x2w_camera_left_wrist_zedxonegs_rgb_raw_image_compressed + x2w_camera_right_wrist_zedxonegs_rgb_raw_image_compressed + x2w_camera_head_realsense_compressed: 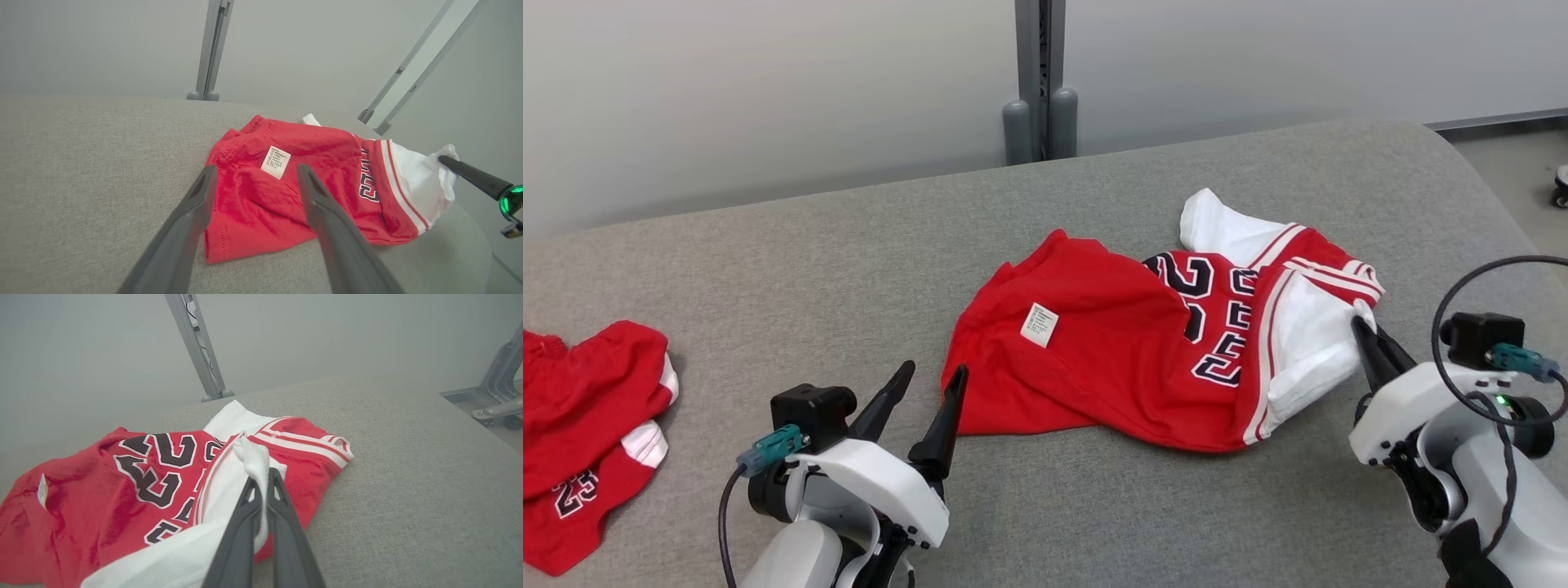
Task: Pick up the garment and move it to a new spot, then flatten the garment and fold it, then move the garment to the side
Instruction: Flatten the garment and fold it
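Right claw (1357, 322) clenched on white edge of garment (1111, 359); left claw (934, 367) spread wide, empty, just beside it.

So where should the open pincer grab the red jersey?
Grab the jersey's red hem corner nearest the left pincer, coming in low from the robot's side. That edge lies loose on the grey surface, and the right pincer holds the white sleeve opposite.
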You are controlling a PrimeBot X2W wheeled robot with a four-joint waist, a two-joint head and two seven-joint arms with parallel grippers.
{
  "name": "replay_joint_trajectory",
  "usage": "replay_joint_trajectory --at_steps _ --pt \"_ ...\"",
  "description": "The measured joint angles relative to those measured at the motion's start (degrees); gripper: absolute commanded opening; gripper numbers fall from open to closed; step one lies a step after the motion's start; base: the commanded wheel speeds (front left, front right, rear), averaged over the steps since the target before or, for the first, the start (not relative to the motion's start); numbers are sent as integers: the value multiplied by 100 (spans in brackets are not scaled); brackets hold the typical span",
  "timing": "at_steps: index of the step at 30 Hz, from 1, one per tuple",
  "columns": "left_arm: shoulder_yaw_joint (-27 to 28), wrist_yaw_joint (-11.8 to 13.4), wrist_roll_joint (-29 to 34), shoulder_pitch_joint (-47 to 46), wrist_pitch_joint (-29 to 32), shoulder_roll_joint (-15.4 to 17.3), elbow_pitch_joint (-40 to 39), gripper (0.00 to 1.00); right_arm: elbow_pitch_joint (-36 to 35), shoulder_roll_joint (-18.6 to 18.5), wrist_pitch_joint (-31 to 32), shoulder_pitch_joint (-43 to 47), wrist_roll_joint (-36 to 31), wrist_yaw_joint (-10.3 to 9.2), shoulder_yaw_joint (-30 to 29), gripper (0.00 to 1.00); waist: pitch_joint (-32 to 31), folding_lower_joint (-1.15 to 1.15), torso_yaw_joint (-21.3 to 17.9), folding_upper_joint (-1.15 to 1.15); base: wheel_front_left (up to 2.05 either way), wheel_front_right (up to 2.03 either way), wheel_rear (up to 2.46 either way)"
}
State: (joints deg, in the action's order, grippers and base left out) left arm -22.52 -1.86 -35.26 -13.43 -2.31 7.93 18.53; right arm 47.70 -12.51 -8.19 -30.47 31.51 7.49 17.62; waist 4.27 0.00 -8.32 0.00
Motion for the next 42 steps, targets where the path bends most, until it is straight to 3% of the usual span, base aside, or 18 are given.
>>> replay_joint_trajectory --at_steps 9,20,21,22,23,30,35,42 --pt "62 57 -7 3 -78 89 -148 100 -957 20 202 1178 -508 0 -1002 0 122 0 -393 0 0 0 0" --pt "47 86 -7 -7 -88 166 -207 100 -2064 726 875 2409 -1210 0 -2022 2 337 0 -736 0 0 0 0" --pt "49 86 -7 -12 -88 182 -210 100 -2149 762 929 2491 -1291 0 -2107 15 356 0 -747 0 0 0 0" --pt "51 86 -7 -23 -84 197 -208 100 -2237 792 980 2549 -1366 0 -2167 49 374 0 -755 0 0 0 0" --pt "51 86 -7 -36 -74 203 -208 100 -2318 831 1023 2586 -1417 0 -2236 100 391 0 -758 0 0 0 0" --pt "2 68 -8 -107 -71 203 -174 100 -2933 950 1102 2642 -1640 0 -2482 100 416 0 -638 0 0 0 0" --pt "5 67 -8 -107 -159 219 -161 100 -3378 960 813 2651 -1785 0 -2787 100 385 0 -451 0 0 0 0" --pt "98 74 5 -102 -469 282 -241 100 -3763 972 386 2643 -1736 0 -2739 100 309 0 -108 0 0 0 0"
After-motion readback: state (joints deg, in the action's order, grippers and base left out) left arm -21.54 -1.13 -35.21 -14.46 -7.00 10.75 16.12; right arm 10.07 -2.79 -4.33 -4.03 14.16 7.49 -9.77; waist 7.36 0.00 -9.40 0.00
